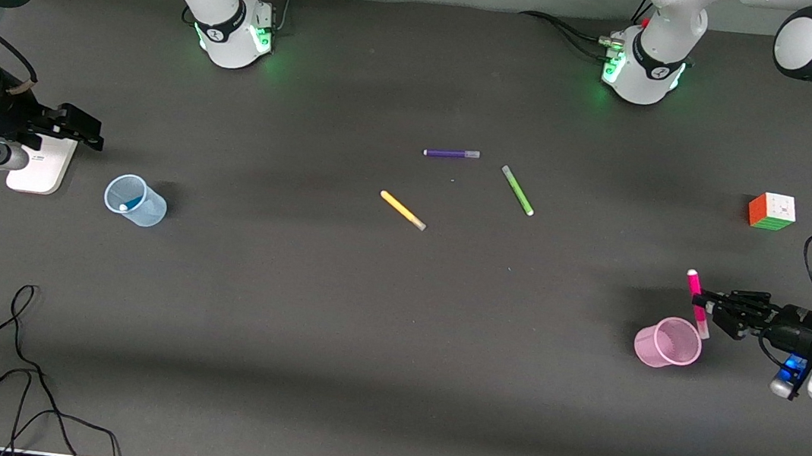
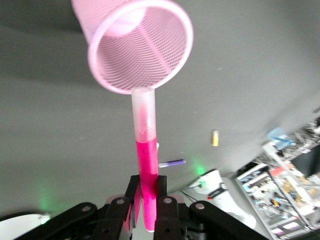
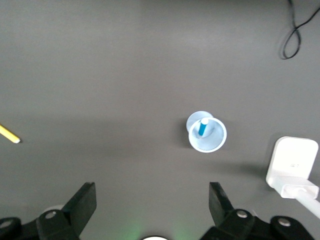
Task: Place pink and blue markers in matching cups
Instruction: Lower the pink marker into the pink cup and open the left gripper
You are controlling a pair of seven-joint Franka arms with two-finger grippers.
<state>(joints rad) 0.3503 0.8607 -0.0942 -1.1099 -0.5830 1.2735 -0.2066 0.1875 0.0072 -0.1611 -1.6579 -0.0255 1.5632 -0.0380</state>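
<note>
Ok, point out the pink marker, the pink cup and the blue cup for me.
pink marker (image 2: 146, 165): left wrist view, on its magenta barrel.
pink cup (image 1: 648, 348): front view, on its outer wall.
blue cup (image 3: 216, 140): right wrist view, on its rim.

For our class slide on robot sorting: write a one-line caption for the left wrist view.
Left gripper holds the pink marker, cap end at the pink cup rim.

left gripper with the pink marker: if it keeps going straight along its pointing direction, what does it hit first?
Most likely the pink cup. In the left wrist view the left gripper is shut on the pink marker, whose pale cap end sits right at the cup's rim. Depth is unclear, so the tip could enter the mouth or clip the rim.
</note>
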